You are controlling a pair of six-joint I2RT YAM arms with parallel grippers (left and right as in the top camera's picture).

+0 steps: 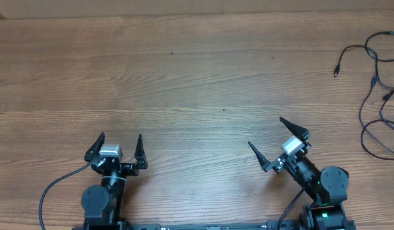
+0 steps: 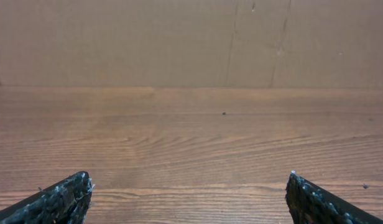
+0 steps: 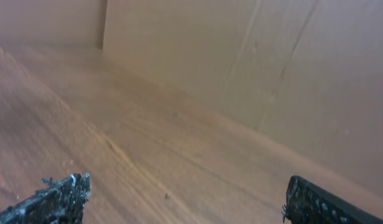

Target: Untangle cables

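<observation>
My left claw point(image 1: 120, 137) and right claw point(image 1: 265, 131) are both wide open, gripping nothing. Cables point(image 1: 374, 81) lie loose at the desk's point(image 1: 184, 76) far right, well apart from both.

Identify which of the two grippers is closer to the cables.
The right gripper: the cables lie off to its side, while the left gripper sits well across from them.

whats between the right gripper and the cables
Nothing. In the overhead view, only bare table lies between the open right gripper and the cables at the right edge. The right wrist view doesn't show the cables.
</observation>
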